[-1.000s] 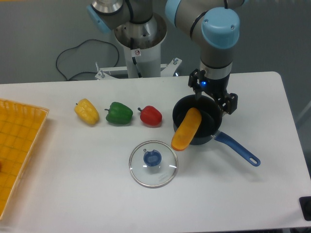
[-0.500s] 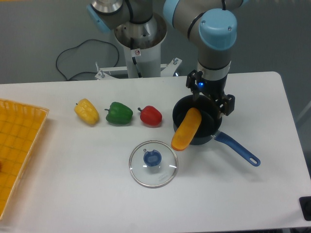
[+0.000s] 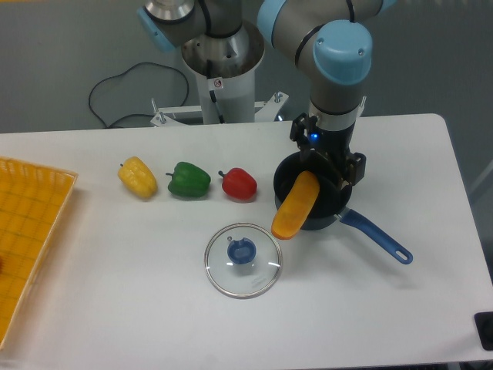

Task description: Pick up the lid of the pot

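Above the black pot, my gripper [image 3: 329, 151] stands open, its two dark fingers spread apart and pointing down, with nothing visibly held. The clear glass pot lid [image 3: 242, 280] lies flat on the table, knob up, in front and to the left of the pot. Its round blue knob [image 3: 241, 250] shows near the lid's middle. The gripper is well behind and to the right of the lid and does not touch it.
The black pot [image 3: 317, 223] holds a long orange object [image 3: 296, 206] leaning over its front rim. A blue handle [image 3: 377, 236] extends to its right. Red [image 3: 239, 185], green [image 3: 189, 180] and yellow [image 3: 138, 178] peppers lie behind left. An orange-yellow tray [image 3: 54, 179] stands at the left edge.
The arm and gripper have shifted a little to the left over the pot, the fingers staying apart. The lid, pot and peppers have kept their places.
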You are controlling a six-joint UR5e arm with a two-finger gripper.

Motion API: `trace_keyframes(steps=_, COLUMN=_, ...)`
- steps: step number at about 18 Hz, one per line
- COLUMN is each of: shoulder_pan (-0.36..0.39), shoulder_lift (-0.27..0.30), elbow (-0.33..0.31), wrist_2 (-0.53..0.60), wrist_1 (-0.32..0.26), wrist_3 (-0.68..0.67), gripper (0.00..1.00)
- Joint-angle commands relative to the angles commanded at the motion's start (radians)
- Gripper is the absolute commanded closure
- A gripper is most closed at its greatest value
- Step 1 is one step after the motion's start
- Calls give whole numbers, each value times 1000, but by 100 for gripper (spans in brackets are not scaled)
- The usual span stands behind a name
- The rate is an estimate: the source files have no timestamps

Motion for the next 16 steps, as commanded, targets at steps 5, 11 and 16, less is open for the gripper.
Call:
trace_keyframes(steps=5, shoulder_pan=-2, shoulder_lift=-8, elbow=9, wrist_2=-96, wrist_1=9, wrist_3=-231, gripper=0)
trace_keyframes(steps=11, shoulder_pan=0, shoulder_lift=-15, elbow=15, wrist_2=-247, wrist_1=90, wrist_3=-469, gripper=0)
trace_keyframes(steps=16, shoulder_pan=-32, shoulder_lift=-51, elbow=40, wrist_2=-265, wrist_1=147, wrist_3=-636, gripper=0)
